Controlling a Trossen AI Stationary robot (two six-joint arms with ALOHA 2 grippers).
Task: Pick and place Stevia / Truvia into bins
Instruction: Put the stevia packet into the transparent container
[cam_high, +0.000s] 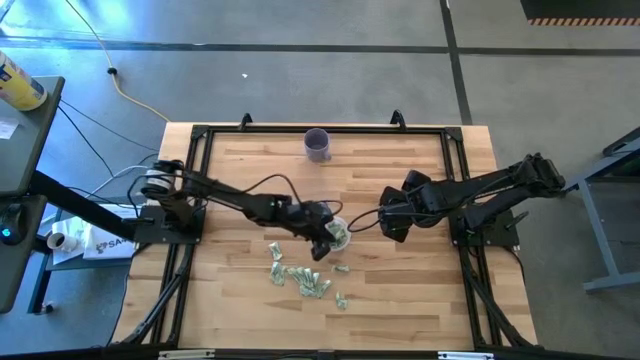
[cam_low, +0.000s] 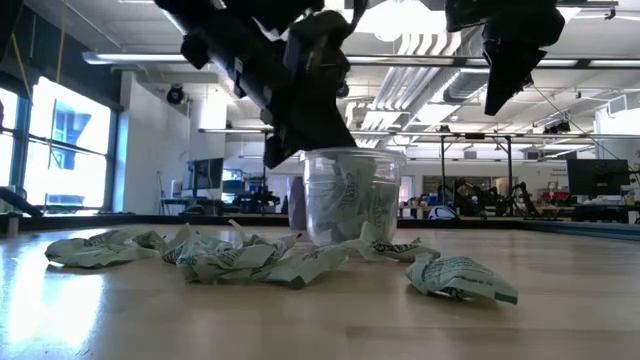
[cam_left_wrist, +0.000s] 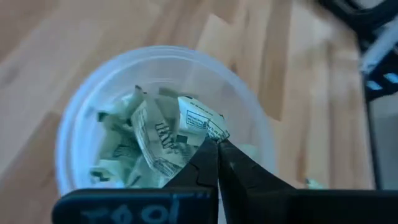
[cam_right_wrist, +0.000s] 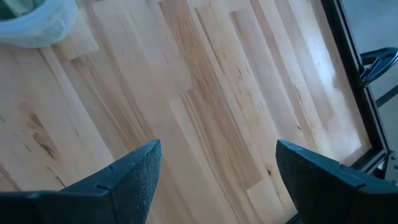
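The clear cup (cam_high: 341, 234) stands upright mid-table, holding several crumpled green-and-white Stevia sachets (cam_left_wrist: 124, 149). More sachets (cam_high: 300, 277) lie loose on the wood near the cup (cam_low: 352, 195), toward the near edge. My left gripper (cam_left_wrist: 217, 142) hangs right above the cup's mouth (cam_left_wrist: 81, 112), shut on one sachet. My right gripper (cam_right_wrist: 217, 168) hovers open over bare wood to the right of the cup (cam_right_wrist: 31, 25), touching nothing. My left gripper pinches one white printed sachet by its corner (cam_left_wrist: 211, 130) between the two fingertips. The fingers come from above, pointing down into the cup's mouth. The sachet hangs at the fingertips among the other sachets inside the cup; whether it rests on them I cannot tell.
An opaque purple cup (cam_high: 317, 144) stands near the far edge. A black frame (cam_high: 200, 135) runs round the wooden table top. One sachet (cam_low: 460, 278) lies apart on the near right of the cup. Bare wood spreads to the right and far side.
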